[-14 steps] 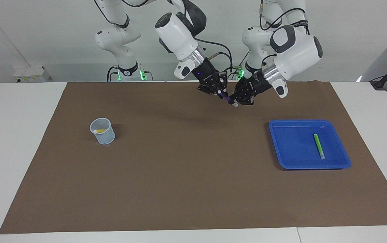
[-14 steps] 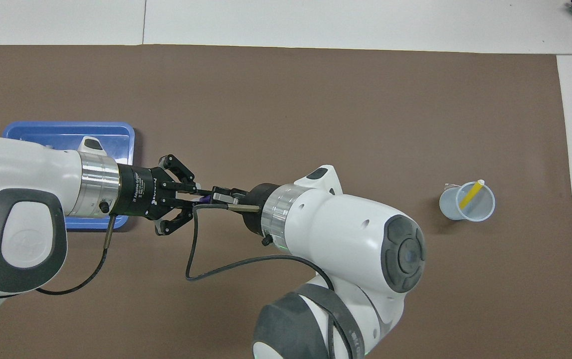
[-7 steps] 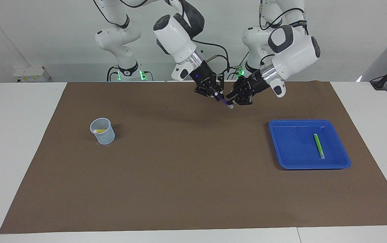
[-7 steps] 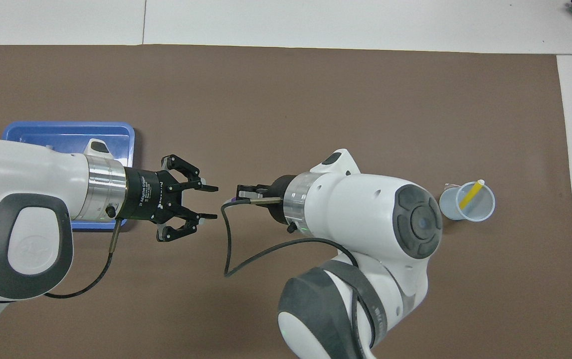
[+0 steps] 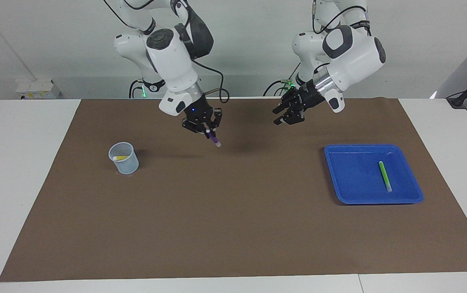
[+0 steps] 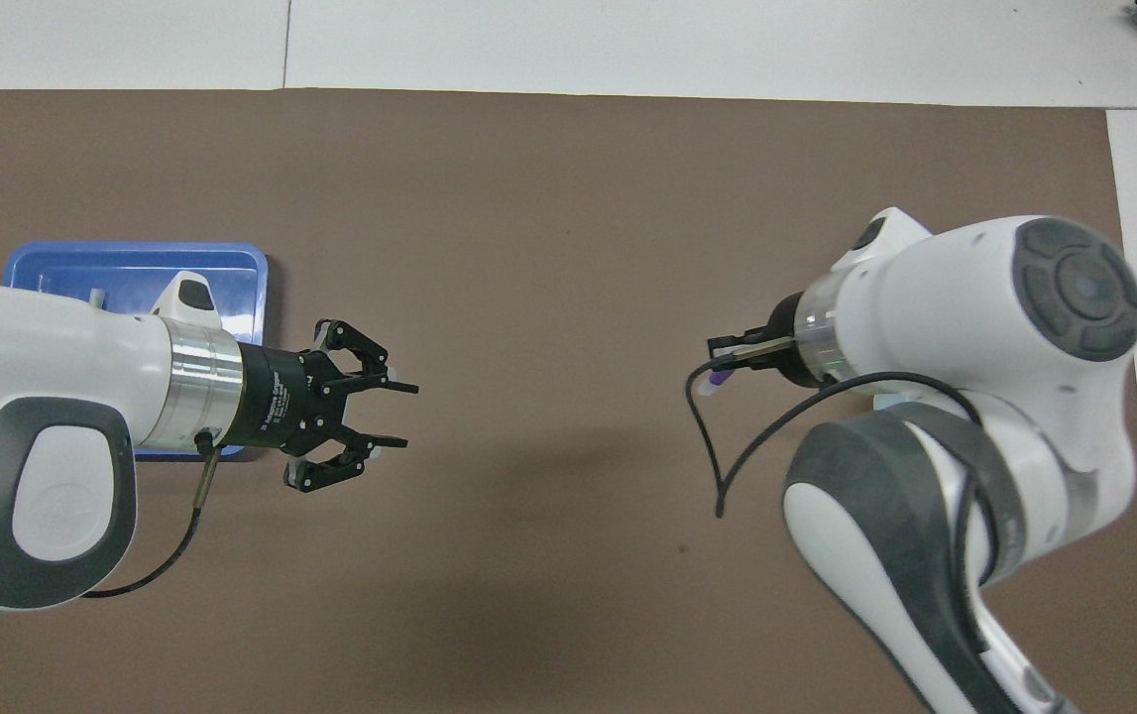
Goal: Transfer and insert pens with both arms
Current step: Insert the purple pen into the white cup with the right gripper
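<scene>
The purple pen (image 5: pixel 214 141) hangs slanted, pale cap down, from my right gripper (image 5: pixel 208 131), which is shut on its upper end over the mat between the mesh cup (image 5: pixel 123 158) and the table's middle. In the overhead view only the pen's tip (image 6: pixel 717 380) shows under that gripper (image 6: pixel 730 355). The yellow pen (image 5: pixel 119 157) leans inside the cup. The green pen (image 5: pixel 384 176) lies in the blue tray (image 5: pixel 351 195). My left gripper (image 5: pixel 280 118) (image 6: pixel 403 415) hangs open and empty over the mat beside the tray.
A brown mat (image 5: pixel 233 228) covers most of the white table. In the overhead view my left arm covers much of the tray (image 6: pixel 132 260) and my right arm hides the cup. Two small arm bases with green lights stand at the robots' edge.
My left gripper let go of the purple pen and opened. My right gripper carried the pen away toward the cup, and the two grippers now stand well apart.
</scene>
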### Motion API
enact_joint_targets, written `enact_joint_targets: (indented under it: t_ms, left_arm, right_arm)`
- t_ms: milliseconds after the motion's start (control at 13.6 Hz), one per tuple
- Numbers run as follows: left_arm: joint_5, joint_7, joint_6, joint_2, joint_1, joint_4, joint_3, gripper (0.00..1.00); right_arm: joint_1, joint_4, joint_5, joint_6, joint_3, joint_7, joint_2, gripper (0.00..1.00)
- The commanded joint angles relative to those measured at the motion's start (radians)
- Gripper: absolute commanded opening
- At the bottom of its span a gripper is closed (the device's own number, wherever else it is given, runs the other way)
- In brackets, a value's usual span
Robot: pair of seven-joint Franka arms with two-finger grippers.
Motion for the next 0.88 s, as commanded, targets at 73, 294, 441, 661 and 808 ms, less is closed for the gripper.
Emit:
enact_joint_targets:
  t_ms: [73,294,441,661,808]
  left_arm:
    - [0.202,0.516,-0.105,-0.062,0.096,-0.059,0.009,0.45]
    - [0.357,0.880,-0.116,-0.066,0.185,-0.075,0.009,0.45]
    - [0.443,1.087,-0.104,-0.055,0.255,-0.079,0.007,0.45]
    - [0.535,1.324,-0.011,-0.012,0.342,-0.085,0.007,0.45]
    - [0.606,1.412,0.086,0.040,0.378,-0.085,0.009,0.45]
  right_arm:
    - [-0.184,-0.023,-0.138,-0.039,0.012,-0.297,-0.028,0.01]
    - [-0.278,-0.035,-0.192,-0.007,0.014,-0.414,-0.025,0.01]
    - [-0.318,-0.095,-0.197,0.038,0.014,-0.428,-0.039,0.01]
    - [-0.340,-0.142,-0.197,0.070,0.014,-0.422,-0.040,0.01]
    - [-0.337,-0.187,-0.197,0.105,0.015,-0.416,-0.040,0.03]
